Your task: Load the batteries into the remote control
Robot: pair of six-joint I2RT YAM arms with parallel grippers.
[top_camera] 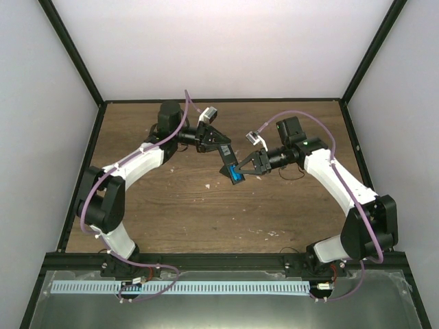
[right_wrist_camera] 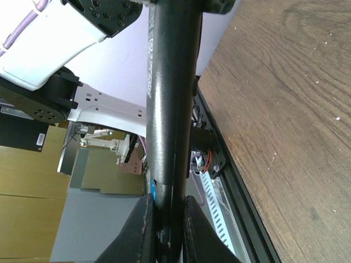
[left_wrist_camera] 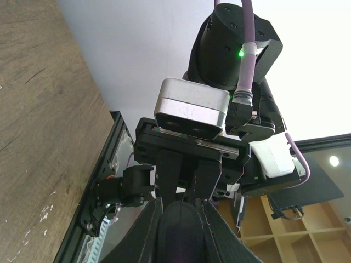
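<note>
The right gripper (right_wrist_camera: 167,227) is closed narrowly on the remote control (right_wrist_camera: 170,98). In its wrist view the slim black bar runs from the top of the frame down between the two fingers (right_wrist_camera: 137,230). A sliver of a bright blue battery (right_wrist_camera: 152,192) shows against the bar's left edge, just above the left finger. A faint pale marking runs along the bar near its top, too small to read.

The left gripper (left_wrist_camera: 181,211) is also clamped on the remote. In its wrist view the dark rounded end of the bar (left_wrist_camera: 178,233) sits between the fingers (left_wrist_camera: 148,233). Just beyond it, the right arm's wrist faces the lens with its silver camera housing (left_wrist_camera: 192,109) and a small green light (left_wrist_camera: 240,53).

From above, the two grippers meet over the middle of the wooden table (top_camera: 171,212), the left gripper (top_camera: 227,142) from the upper left and the right gripper (top_camera: 241,169) from the right. The remote (top_camera: 227,167) hangs between them, tilted and clear of the tabletop. The blue battery (top_camera: 236,177) is at its lower end, beside the right fingertips. Purple cables (top_camera: 180,133) loop along both arms, and small white flecks (top_camera: 208,186) lie on the wood.
</note>
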